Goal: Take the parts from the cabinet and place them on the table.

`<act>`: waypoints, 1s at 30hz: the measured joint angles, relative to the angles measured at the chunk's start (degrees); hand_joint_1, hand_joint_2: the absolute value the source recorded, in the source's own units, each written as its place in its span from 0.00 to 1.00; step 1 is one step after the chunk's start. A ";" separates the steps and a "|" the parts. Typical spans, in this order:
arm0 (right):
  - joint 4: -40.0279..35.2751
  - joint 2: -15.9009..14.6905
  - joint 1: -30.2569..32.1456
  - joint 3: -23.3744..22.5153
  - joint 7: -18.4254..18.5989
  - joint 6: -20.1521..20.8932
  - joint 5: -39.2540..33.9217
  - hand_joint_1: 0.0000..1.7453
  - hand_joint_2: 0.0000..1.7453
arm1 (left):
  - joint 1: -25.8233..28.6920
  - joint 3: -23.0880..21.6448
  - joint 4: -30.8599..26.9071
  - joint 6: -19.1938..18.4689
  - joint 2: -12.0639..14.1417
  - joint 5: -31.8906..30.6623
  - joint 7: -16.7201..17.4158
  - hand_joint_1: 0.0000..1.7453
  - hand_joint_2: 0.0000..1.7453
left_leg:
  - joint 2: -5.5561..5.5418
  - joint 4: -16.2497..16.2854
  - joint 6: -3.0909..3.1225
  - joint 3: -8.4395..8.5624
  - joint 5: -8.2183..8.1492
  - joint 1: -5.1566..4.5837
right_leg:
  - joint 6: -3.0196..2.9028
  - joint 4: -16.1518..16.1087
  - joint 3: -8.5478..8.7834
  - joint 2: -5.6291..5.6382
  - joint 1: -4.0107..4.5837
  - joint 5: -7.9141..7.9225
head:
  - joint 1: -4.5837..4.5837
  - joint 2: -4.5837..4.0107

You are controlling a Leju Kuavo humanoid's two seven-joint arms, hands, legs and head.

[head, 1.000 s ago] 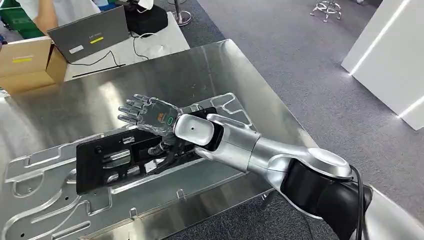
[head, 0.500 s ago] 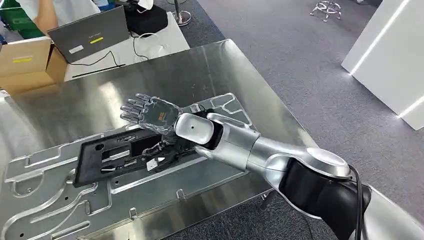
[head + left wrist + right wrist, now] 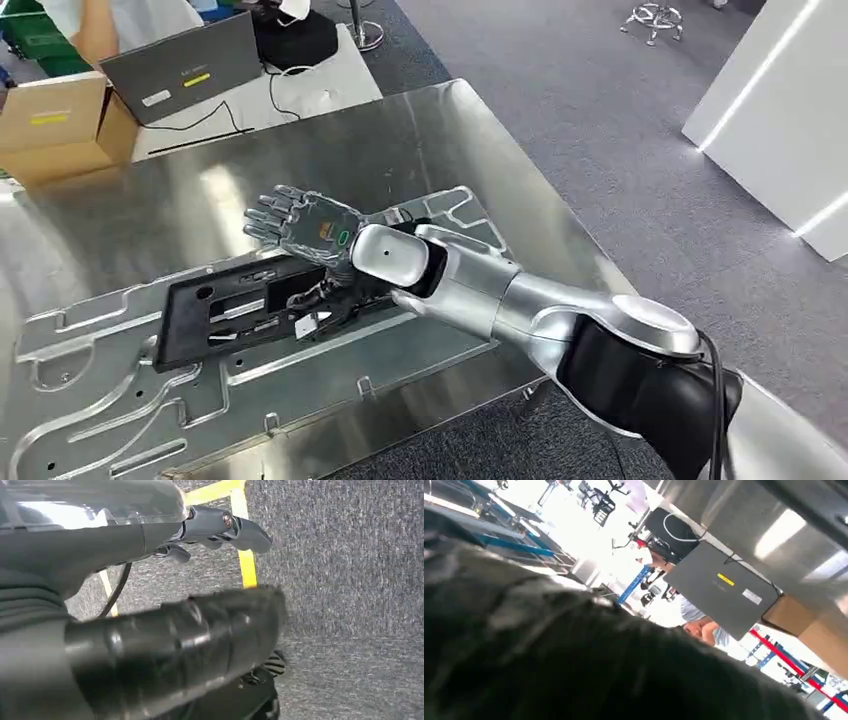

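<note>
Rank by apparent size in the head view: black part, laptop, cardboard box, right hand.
1. Black part, clearly largest.
2. Laptop.
3. Cardboard box, close to the laptop and cut by the frame edge, so that order is unsure.
4. Right hand, smallest.

A: What lies on the table (image 3: 420, 120)?
B: A cut-out metal panel (image 3: 330, 375) lies flat along its near part, running from the near left toward the right. A flat part (image 3: 225, 310) rests on top of that panel, left of centre.
A: And the right hand (image 3: 305, 228)?
B: It sits over the right end of the flat part, its arm coming in from the near right.
A: What is behind the table?
B: A laptop (image 3: 180, 62) on a far surface, with a cardboard box (image 3: 55, 130) to its left and a bag (image 3: 295, 35) to its right
</note>
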 joint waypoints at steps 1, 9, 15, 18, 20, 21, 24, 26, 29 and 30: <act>0.07 -0.02 -0.01 -0.02 0.00 0.00 0.02 0.00 0.00 | 0.01 0.00 0.00 -0.02 0.00 0.00 0.04 0.00 0.00 | 0.03 0.00 0.06 -0.32 0.17 0.04 | 0.25 3.68 -1.34 0.03 -0.21 -2.50 | 0.00 0.00; 0.63 -0.28 0.50 -0.07 -0.28 -0.02 0.02 0.00 0.00 | 0.06 0.15 -0.35 0.11 0.44 0.07 0.18 0.00 0.00 | -0.21 4.08 -2.74 -4.42 0.21 1.32 | 3.41 0.78 3.86 0.50 -2.38 -1.45 | 0.00 0.00; 0.70 -0.20 0.66 -0.09 -0.33 -0.04 0.02 0.00 0.00 | 0.65 0.26 -0.33 0.11 -0.17 0.02 0.26 0.00 0.00 | -0.41 6.31 -4.36 -6.86 -2.04 1.82 | -1.22 0.73 0.38 0.69 -1.90 0.77 | -0.09 0.00; 0.70 -0.20 0.72 -0.09 -0.33 -0.02 0.02 0.00 0.00 | 0.64 0.26 -0.33 0.09 -0.17 0.02 0.22 0.00 0.00 | -0.54 18.09 -3.43 -9.60 -11.90 0.98 | -2.19 0.44 -1.77 0.67 -1.00 2.79 | -0.07 0.00; 0.72 -0.24 0.87 -0.09 -0.48 0.00 0.02 0.00 0.00 | 0.60 0.26 -0.33 0.09 -0.17 0.00 0.20 0.00 0.00 | -0.56 21.61 -2.54 -8.65 -11.42 0.21 | -2.46 0.47 -3.32 0.66 -0.26 4.02 | -0.07 0.00; 0.72 -0.26 0.89 -0.09 -0.52 0.00 0.02 0.00 0.00 | 0.61 0.26 -0.33 0.09 -0.17 0.00 0.17 0.00 0.00 | -0.57 20.19 -1.92 -6.69 -9.33 -0.23 | -2.54 0.48 -4.03 0.66 0.02 4.63 | -0.09 0.00; 0.63 -0.26 0.82 -0.11 -0.59 -0.02 0.02 0.00 0.00 | 0.33 0.28 -0.50 0.07 0.13 -0.02 0.15 0.00 0.00 | -0.82 7.86 0.66 3.25 -8.08 -1.80 | -2.52 0.46 -5.07 0.61 0.29 6.28 | -0.05 0.00; 0.59 -0.33 0.75 -0.20 -0.63 -0.02 0.02 0.00 0.00 | 0.12 0.31 -0.55 0.09 0.15 -0.04 0.11 0.00 0.00 | -0.87 3.80 0.58 4.90 -8.79 -2.24 | -1.85 -0.15 -5.01 0.49 0.36 7.50 | -0.07 0.00; 0.66 -0.57 0.79 -0.20 -0.63 0.00 0.02 0.00 0.00 | 0.04 0.33 -0.55 0.09 0.07 -0.04 0.13 0.00 0.00 | -0.66 1.95 1.10 4.20 -5.97 -1.75 | -0.92 -1.69 -5.17 0.51 0.36 9.28 | -0.15 -0.02; 0.63 -0.66 0.76 -0.20 -0.63 0.00 0.02 0.00 0.00 | -0.03 0.33 -0.55 0.09 0.04 -0.04 0.15 0.00 0.00 | -0.31 1.54 1.10 3.80 -4.87 -1.73 | -0.63 -1.10 -5.70 0.46 0.19 6.88 | -0.11 -0.02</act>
